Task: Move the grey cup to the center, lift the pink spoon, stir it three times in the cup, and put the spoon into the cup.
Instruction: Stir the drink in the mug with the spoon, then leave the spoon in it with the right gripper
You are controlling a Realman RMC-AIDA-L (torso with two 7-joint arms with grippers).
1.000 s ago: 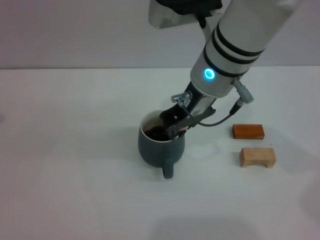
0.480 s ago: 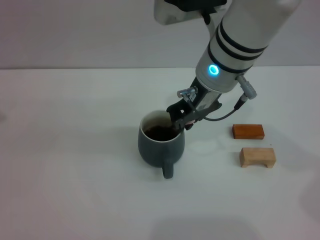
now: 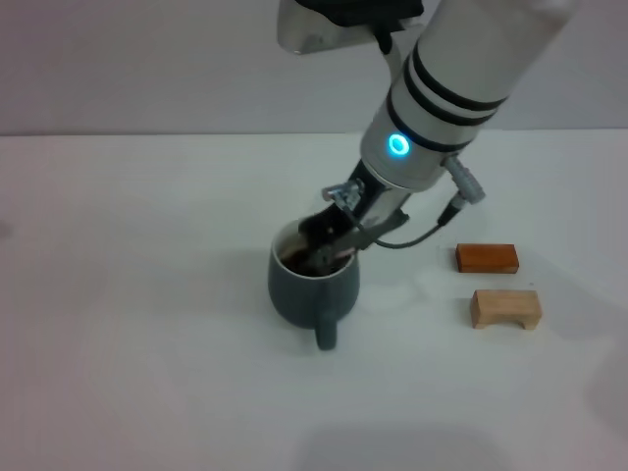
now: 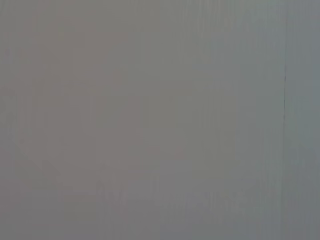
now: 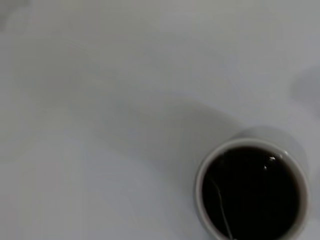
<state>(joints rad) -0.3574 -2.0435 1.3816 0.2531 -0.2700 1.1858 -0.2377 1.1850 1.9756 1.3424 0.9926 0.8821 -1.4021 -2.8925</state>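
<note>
The grey cup (image 3: 299, 290) stands on the white table near the middle, handle toward me, with dark liquid inside. My right gripper (image 3: 329, 247) reaches down over the cup's mouth, its dark fingers just above the liquid and closed together. Between them a sliver of the pink spoon (image 3: 340, 253) shows at the cup's right rim. In the right wrist view the cup (image 5: 199, 184) is seen from above, and a thin line of the spoon (image 5: 220, 206) runs through the dark liquid. My left gripper is out of view; its wrist view shows only plain grey.
An orange-brown wooden block (image 3: 487, 257) and a tan wooden block (image 3: 505, 308) lie to the right of the cup. The white tabletop (image 3: 137, 294) stretches bare to the left and front.
My right gripper moved slightly leftward over the cup's mouth, carrying the spoon. The cup stays in place.
</note>
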